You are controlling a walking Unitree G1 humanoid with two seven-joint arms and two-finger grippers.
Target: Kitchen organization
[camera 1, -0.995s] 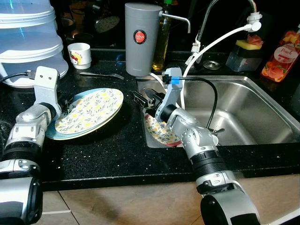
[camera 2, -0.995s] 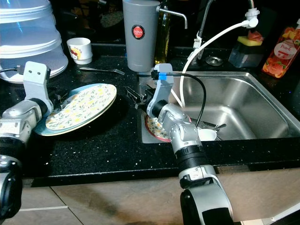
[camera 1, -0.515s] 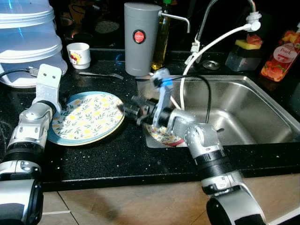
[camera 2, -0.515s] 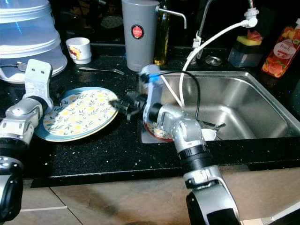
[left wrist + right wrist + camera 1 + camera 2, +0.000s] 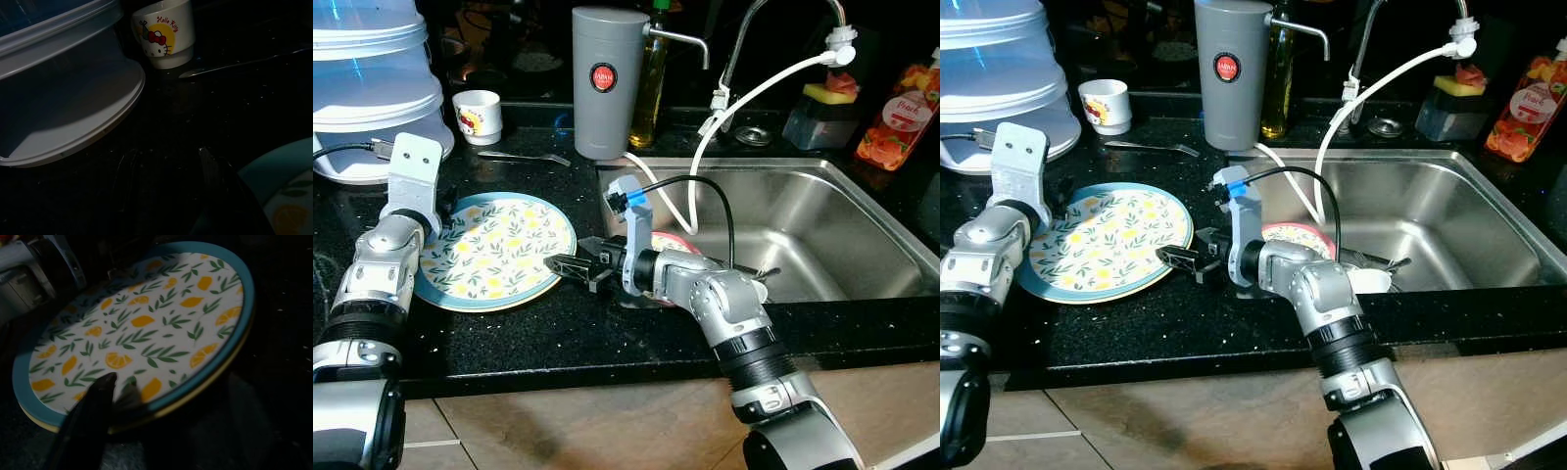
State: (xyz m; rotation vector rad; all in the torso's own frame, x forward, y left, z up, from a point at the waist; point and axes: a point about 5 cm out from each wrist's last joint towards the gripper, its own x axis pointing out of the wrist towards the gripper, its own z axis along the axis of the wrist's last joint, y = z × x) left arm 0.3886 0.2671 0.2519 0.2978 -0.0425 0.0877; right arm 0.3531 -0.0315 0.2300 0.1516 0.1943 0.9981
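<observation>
A lemon-patterned plate (image 5: 494,250) with a blue rim lies flat on the black counter (image 5: 558,328). My left gripper (image 5: 443,211) is at its far left edge, open, with bare counter between its fingers (image 5: 215,171) and the plate's rim (image 5: 281,196) just beside one of them. My right gripper (image 5: 566,265) reaches in from the sink side to the plate's right rim. It is open, and one finger (image 5: 95,406) lies over the plate (image 5: 142,328). A red-rimmed patterned plate (image 5: 1298,238) leans in the sink (image 5: 822,220).
A white bowl (image 5: 1371,281) sits in the sink. On the counter stand a grey canister (image 5: 605,83), a Hello Kitty cup (image 5: 478,116), a fork (image 5: 524,157) and a big white plastic cover (image 5: 372,88). A white hose (image 5: 754,98) hangs from the tap.
The lemon plate went from tilted up in the left gripper to flat on the counter. My right gripper swung left from the sink edge to the plate's right rim.
</observation>
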